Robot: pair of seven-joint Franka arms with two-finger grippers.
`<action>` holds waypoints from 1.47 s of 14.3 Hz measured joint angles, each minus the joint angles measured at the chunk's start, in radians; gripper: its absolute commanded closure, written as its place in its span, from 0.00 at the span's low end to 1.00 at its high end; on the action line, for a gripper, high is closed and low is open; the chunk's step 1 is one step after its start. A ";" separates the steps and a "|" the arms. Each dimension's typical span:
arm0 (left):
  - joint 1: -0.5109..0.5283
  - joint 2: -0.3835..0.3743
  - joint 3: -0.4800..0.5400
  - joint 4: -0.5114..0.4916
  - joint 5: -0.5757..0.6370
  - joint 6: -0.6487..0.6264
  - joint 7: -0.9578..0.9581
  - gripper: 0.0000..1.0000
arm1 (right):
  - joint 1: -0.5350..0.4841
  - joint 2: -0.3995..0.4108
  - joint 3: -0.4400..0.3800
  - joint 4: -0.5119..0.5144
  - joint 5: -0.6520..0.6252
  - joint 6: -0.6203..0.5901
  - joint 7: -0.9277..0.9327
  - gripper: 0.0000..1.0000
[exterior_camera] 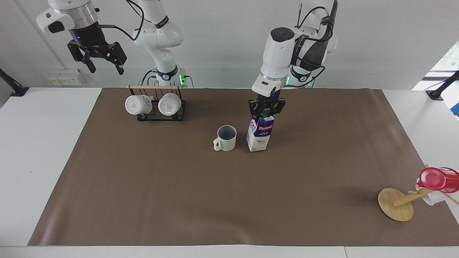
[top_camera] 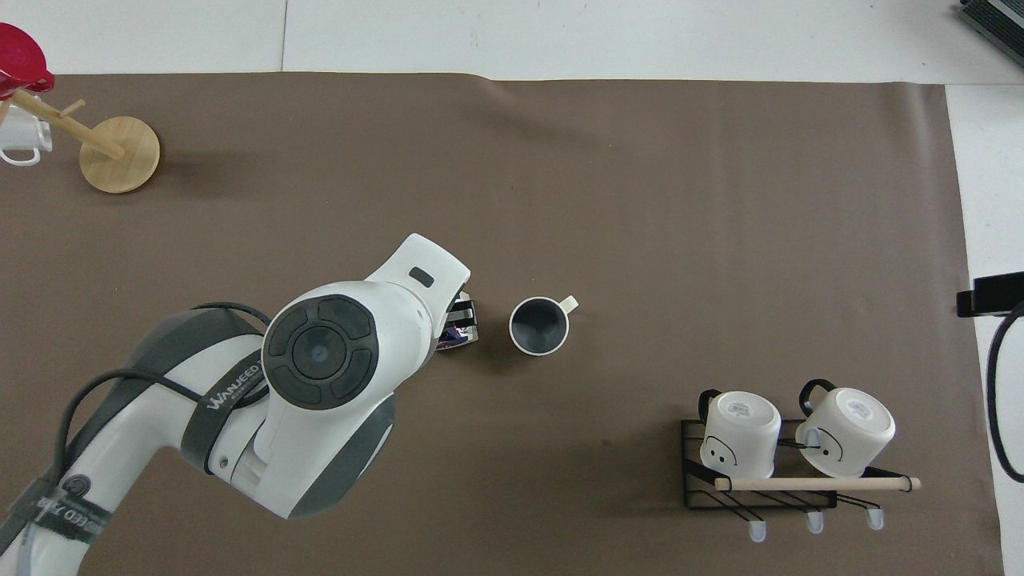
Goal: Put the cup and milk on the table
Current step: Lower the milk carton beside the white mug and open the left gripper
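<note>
The cream cup (exterior_camera: 226, 138) stands upright on the brown sheet of the table (exterior_camera: 229, 200), handle toward the right arm's end; it also shows in the overhead view (top_camera: 539, 326). The milk carton (exterior_camera: 259, 133) stands beside the cup toward the left arm's end, its base on or just above the sheet. My left gripper (exterior_camera: 266, 112) is shut on the carton's top by the green cap. In the overhead view the left arm hides most of the carton (top_camera: 462, 328). My right gripper (exterior_camera: 104, 63) is open and empty, raised high above the right arm's end, waiting.
A black wire rack (exterior_camera: 160, 107) holds two white mugs, nearer to the robots than the cup, toward the right arm's end. An upright wooden mug tree (exterior_camera: 396, 204) with a red plastic cup (exterior_camera: 436, 178) stands at the left arm's end, far from the robots.
</note>
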 measured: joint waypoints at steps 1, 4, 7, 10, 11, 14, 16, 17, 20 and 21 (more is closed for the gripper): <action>0.000 0.003 0.000 0.000 0.000 0.000 0.000 0.40 | 0.000 0.000 0.000 0.000 0.000 0.000 0.000 0.00; -0.001 0.007 0.000 0.000 0.006 0.000 0.000 0.36 | 0.000 0.000 0.000 0.000 0.000 0.000 0.000 0.00; -0.002 0.009 0.000 0.000 0.007 0.000 0.000 0.30 | 0.000 0.000 0.000 0.000 0.000 0.000 0.000 0.00; -0.004 0.010 0.000 0.000 0.007 0.001 0.000 0.27 | 0.000 0.000 0.000 0.000 0.000 0.000 0.000 0.00; -0.004 0.010 0.000 0.000 0.007 0.001 0.000 0.25 | 0.000 0.000 0.000 0.000 0.000 0.000 0.000 0.00; -0.010 0.010 0.000 0.000 0.007 0.001 -0.001 0.07 | 0.000 0.000 0.000 0.000 0.000 0.000 0.000 0.00; -0.012 0.010 0.000 0.002 0.007 0.001 -0.001 0.00 | 0.000 0.000 0.000 0.000 0.000 0.000 0.000 0.00; -0.012 0.010 0.000 0.005 0.007 0.001 -0.004 0.00 | 0.000 0.000 0.000 0.000 0.000 0.000 0.000 0.00; -0.013 0.010 -0.001 0.028 0.007 -0.006 -0.032 0.00 | 0.000 0.000 0.000 0.000 0.000 0.000 0.000 0.00; -0.013 0.011 -0.001 0.041 0.007 -0.020 -0.037 0.00 | 0.000 0.000 0.000 0.000 0.000 0.000 0.000 0.00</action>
